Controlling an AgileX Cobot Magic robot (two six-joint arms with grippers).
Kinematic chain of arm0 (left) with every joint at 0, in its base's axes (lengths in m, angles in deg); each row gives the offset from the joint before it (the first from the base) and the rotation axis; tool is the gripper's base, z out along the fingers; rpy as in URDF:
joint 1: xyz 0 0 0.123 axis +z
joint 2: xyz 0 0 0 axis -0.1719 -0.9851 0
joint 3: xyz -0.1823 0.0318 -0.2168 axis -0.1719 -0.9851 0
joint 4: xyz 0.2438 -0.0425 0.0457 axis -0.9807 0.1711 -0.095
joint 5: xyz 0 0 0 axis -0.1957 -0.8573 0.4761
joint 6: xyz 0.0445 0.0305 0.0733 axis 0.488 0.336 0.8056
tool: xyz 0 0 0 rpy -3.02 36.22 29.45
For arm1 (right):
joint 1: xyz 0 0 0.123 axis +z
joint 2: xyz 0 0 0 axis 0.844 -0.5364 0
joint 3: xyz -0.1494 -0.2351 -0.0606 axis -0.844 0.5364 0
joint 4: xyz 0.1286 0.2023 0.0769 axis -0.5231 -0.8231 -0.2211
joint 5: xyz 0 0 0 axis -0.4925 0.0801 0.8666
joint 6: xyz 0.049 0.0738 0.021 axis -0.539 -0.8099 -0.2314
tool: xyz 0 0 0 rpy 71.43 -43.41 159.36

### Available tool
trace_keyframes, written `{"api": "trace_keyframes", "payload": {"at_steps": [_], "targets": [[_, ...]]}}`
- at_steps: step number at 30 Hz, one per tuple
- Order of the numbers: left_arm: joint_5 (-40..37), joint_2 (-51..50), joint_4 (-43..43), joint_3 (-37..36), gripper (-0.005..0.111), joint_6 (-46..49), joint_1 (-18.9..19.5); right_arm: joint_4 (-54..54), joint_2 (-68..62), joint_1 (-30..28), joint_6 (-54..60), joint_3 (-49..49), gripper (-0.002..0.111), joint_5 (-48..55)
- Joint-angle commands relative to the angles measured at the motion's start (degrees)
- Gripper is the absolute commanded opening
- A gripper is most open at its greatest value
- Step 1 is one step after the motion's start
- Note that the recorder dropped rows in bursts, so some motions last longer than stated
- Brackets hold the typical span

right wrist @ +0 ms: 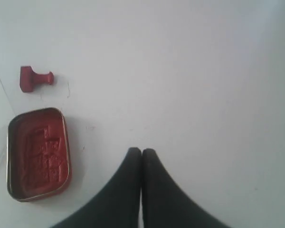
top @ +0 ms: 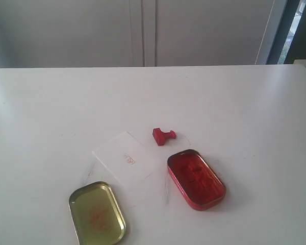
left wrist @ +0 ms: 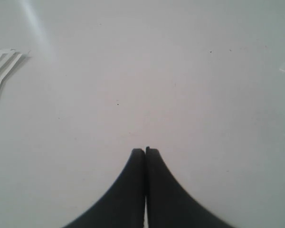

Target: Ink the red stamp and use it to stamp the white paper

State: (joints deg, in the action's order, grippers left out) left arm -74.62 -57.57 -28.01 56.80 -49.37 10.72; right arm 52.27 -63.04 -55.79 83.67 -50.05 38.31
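Observation:
The red stamp [top: 163, 136] lies on its side on the white table, just beyond the open red ink tin [top: 196, 179]; the right wrist view also shows the stamp [right wrist: 34, 79] and the tin [right wrist: 37, 154]. The white paper [top: 126, 159] lies left of the tin and bears a small red mark [top: 128, 159]. My right gripper [right wrist: 141, 151] is shut and empty, well apart from the tin. My left gripper [left wrist: 145, 150] is shut and empty over bare table. Neither gripper shows in the exterior view.
The gold tin lid [top: 97, 213] rests open side up near the front edge, left of the paper. A scrap of white paper [left wrist: 2, 70] shows at the edge of the left wrist view. Grey cabinet doors [top: 143, 30] stand behind the table.

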Motion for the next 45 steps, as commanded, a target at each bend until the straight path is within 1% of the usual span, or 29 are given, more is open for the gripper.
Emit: {"api": "trace_keyframes", "payload": {"at_steps": [1, 6, 12, 23, 27, 36, 45], "targets": [[-0.1, 0.3, 0.7, 0.1, 0.000, 0.0, -0.2, 0.2, 10.1, -0.4, 0.1, 6.1, 0.000, -5.4], [-0.1, 0.3, 0.7, 0.1, 0.000, 0.0, -0.2, 0.1, 18.4, -0.4, 0.1, 13.0, 0.000, -13.1], [-0.1, 0.3, 0.7, 0.1, 0.000, 0.0, -0.2, 0.0, 22.7, -0.4, 0.1, 14.0, 0.000, -12.1], [-0.1, 0.3, 0.7, 0.1, 0.000, 0.0, -0.2, 0.0, 23.0, -0.4, 0.1, 14.0, 0.000, -11.9], [-0.1, 0.3, 0.7, 0.1, 0.000, 0.0, -0.2, 0.0, 25.7, -1.0, 0.1, 14.0, 0.000, -11.8], [-0.1, 0.3, 0.7, 0.1, 0.000, 0.0, -0.2, 0.0, 33.6, -8.8, -1.2, 14.0, 0.000, -11.7], [-0.1, 0.3, 0.7, 0.1, 0.000, 0.0, -0.2, 0.0, 37.5, -15.7, -2.0, 14.0, 0.000, -11.7]]}}
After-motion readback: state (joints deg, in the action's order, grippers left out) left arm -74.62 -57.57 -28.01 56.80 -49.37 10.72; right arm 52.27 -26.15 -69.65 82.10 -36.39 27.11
